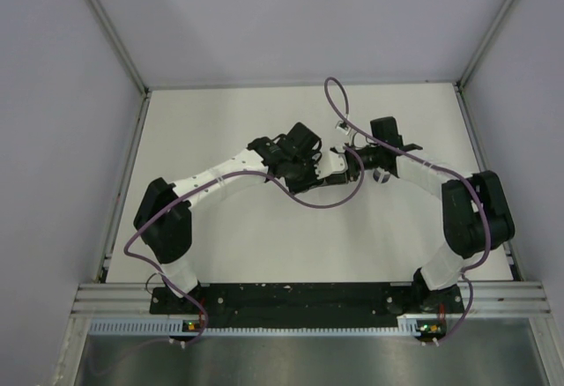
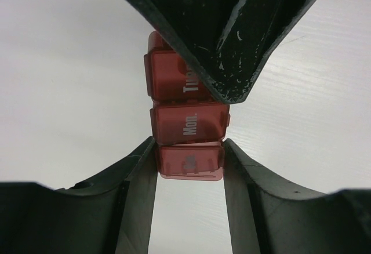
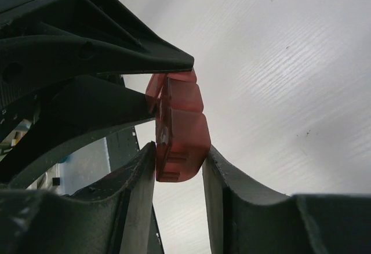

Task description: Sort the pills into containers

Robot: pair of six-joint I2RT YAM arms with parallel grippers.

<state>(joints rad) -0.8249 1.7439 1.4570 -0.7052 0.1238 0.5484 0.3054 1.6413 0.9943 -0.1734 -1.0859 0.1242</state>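
The containers (image 2: 188, 123) are a dark red strip of at least four joined compartments; two lids read "Mon." and "Tue". The strip is held above the white table between both arms. My left gripper (image 2: 189, 149) is shut on its near end compartment, one finger on each side. In the right wrist view, my right gripper (image 3: 178, 152) closes on the end compartment of the containers (image 3: 185, 120) nearest that camera, both fingers touching it. The left gripper's fingers (image 3: 104, 51) cross that view. In the top view the two grippers (image 1: 324, 167) (image 1: 345, 164) meet mid-table. No pills are in view.
A purple cable (image 1: 339, 104) loops over the right arm, and another (image 1: 291, 194) sags under the left arm. Grey walls and a metal frame (image 1: 132, 69) enclose the white table (image 1: 220, 122). The arm bases stand on the black rail (image 1: 300, 293) at the near edge.
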